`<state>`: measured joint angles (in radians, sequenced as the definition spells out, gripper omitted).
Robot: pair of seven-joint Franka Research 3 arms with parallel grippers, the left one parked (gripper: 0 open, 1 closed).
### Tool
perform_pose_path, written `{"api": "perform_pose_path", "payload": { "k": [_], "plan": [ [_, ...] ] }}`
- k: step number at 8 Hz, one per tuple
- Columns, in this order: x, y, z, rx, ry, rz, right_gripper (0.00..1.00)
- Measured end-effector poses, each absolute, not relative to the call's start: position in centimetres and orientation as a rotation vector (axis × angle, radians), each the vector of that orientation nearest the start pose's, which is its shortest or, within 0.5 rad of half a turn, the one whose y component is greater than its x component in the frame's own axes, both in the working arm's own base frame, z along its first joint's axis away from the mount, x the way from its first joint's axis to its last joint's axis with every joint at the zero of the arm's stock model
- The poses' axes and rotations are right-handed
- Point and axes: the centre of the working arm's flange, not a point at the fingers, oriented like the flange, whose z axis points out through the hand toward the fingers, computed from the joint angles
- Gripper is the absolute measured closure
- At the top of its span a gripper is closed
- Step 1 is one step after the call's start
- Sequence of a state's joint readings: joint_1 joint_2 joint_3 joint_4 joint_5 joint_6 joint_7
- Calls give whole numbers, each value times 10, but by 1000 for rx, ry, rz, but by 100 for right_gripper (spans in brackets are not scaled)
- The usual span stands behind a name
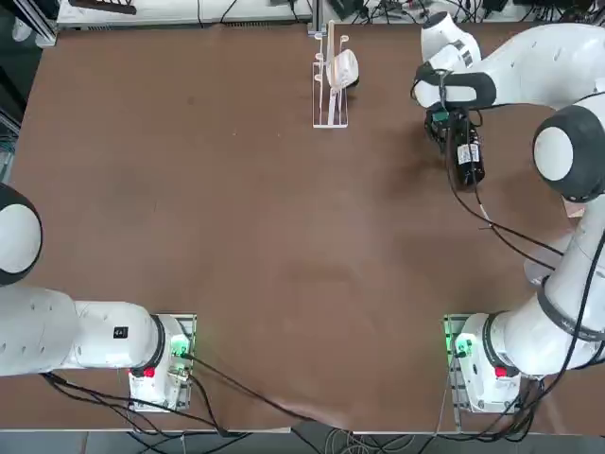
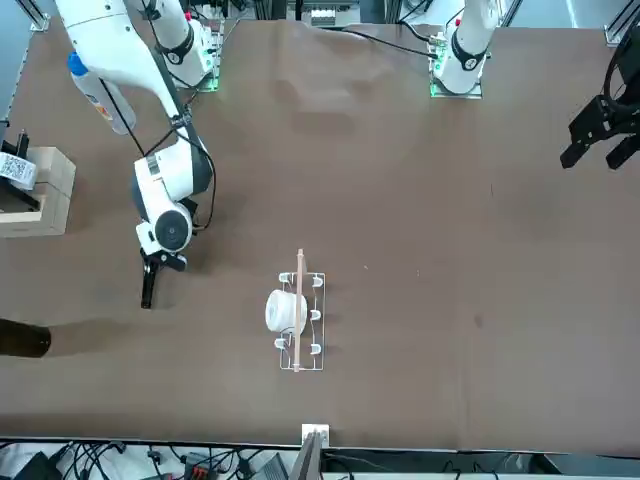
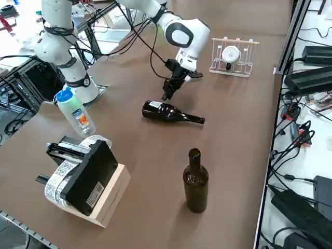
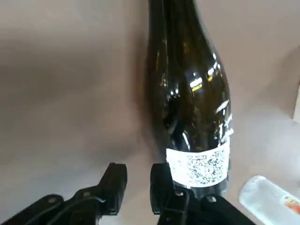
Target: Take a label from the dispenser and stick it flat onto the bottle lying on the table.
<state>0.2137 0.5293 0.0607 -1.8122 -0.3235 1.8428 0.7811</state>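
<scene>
Although a white label (image 4: pixel 199 167) already lies flat on the dark bottle (image 3: pixel 168 112) resting on the table (image 1: pixel 236 246), the right gripper (image 4: pixel 136 187) hovers beside its base, fingers slightly parted, holding nothing. Dispenser (image 1: pixel 333 80) stands apart. Nearby: upright bottle (image 3: pixel 195 181), plastic bottle (image 3: pixel 75 111), wooden block (image 3: pixel 106 199); nothing obstructs.

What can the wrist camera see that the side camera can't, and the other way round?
Only the wrist view shows the white speckled label stuck on the lying bottle, close up. Only the side view shows the dispenser, an upright brown bottle, a label printer on a wooden block and most of the right arm. Both show the lying bottle, the right gripper just beside its base with fingers slightly apart and holding nothing, and the clear plastic bottle.
</scene>
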Motion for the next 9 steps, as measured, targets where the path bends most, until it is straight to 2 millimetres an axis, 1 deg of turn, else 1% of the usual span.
{"api": "perform_pose_path", "payload": {
  "k": [2,3,4,5,6,7,8,9],
  "plan": [
    [595,146,239,-3465,683,472,63],
    [603,148,251,-3453,710,458,61],
    [611,147,267,-3451,738,459,59],
    [618,145,287,-3451,770,464,54],
    [624,143,308,-3452,799,469,37],
    [628,142,326,-3454,794,469,18],
    [632,139,344,-3459,746,464,1],
    [635,127,368,-3463,673,477,0]
  ]
}}
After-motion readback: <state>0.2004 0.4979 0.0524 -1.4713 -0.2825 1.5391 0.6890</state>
